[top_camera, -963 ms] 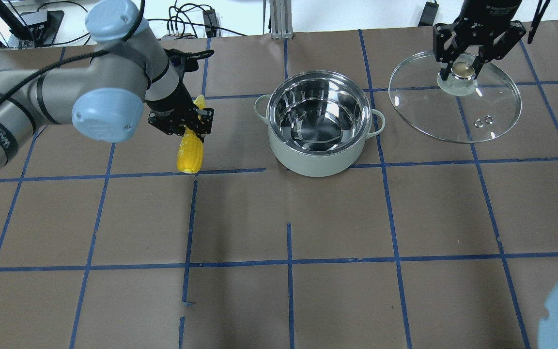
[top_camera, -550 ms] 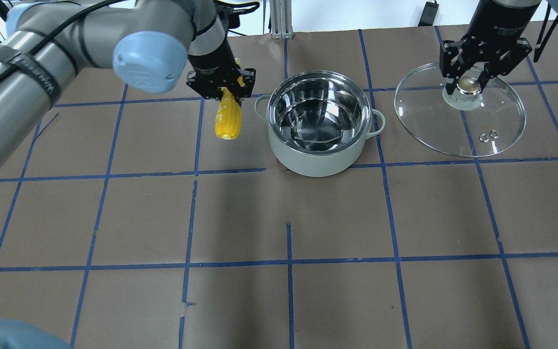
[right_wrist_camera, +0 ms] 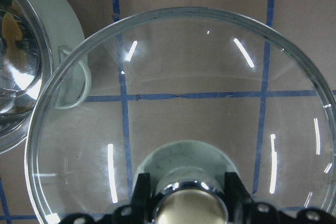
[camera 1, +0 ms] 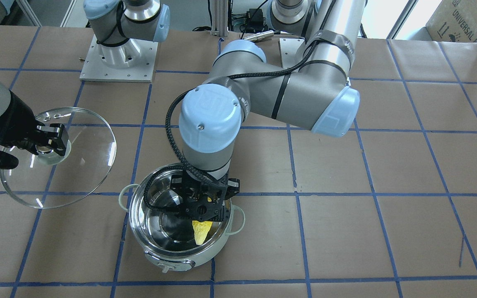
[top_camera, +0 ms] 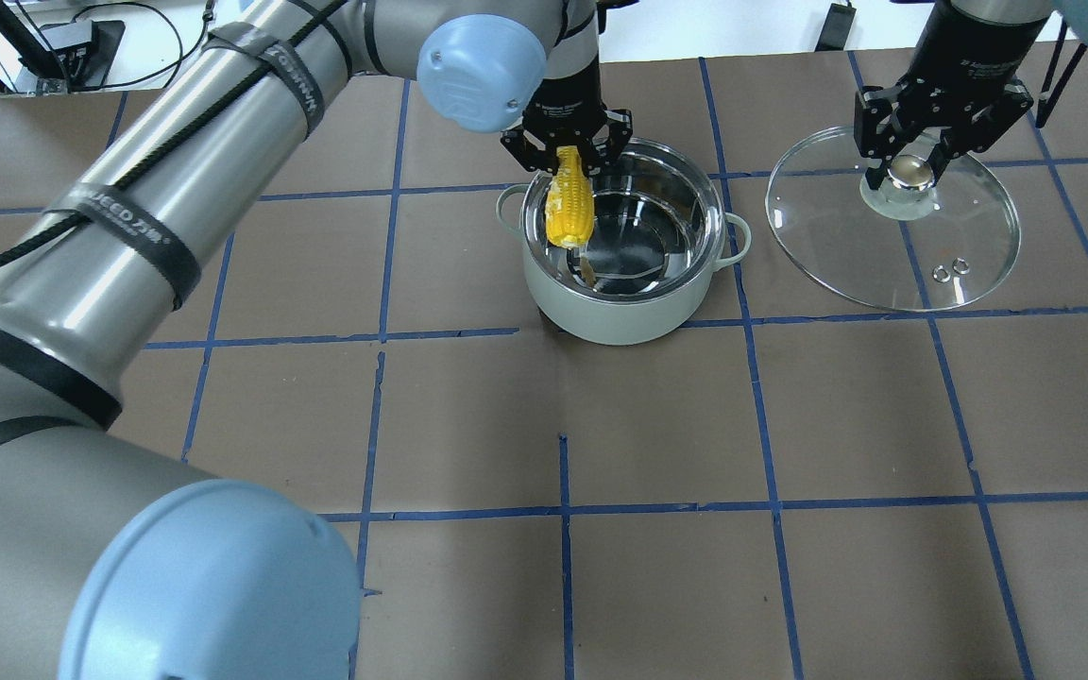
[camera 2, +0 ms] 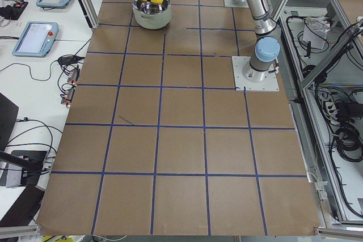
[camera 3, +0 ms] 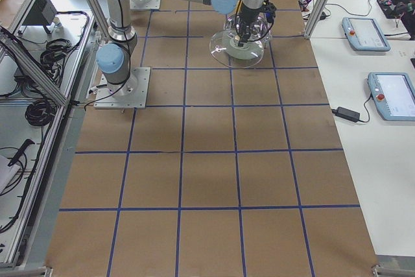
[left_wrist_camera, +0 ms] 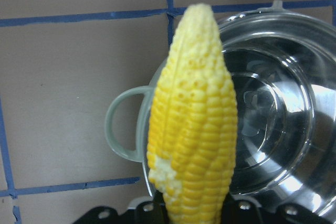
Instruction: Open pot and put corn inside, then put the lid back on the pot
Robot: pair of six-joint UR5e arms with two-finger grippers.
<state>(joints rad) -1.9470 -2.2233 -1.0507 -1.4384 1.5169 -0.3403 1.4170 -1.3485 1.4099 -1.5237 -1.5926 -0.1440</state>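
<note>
A: Entry: which step do we log here?

B: The second one, corn into pot. In the overhead view, upper centre, the left gripper (top_camera: 568,149) is clamped on the yellow, tapered ear of corn (top_camera: 570,210). The corn hangs nearly upright over the left part of the mouth of the round, mint-green, steel-lined pot (top_camera: 615,316). We judge the corn to be above the bowl floor, not resting on it. Whether it brushes the rim we cannot tell.

A: And the lid?

B: Off the pot, at the upper right of the same view, well apart from it. The right gripper (top_camera: 905,172) is closed on the beige knob (right_wrist_camera: 190,208) of the clear glass domed lid (top_camera: 893,255). The lid sits tilted, and its edge is well clear of the brown paper table (top_camera: 468,416).

A: Next move?

B: We expect a short descent, then a release so the corn drops inside. The corn looks about as long as the pot is wide, so it may end up leaning on the wall. The left arm must clear the mouth before the lid comes across.
</note>
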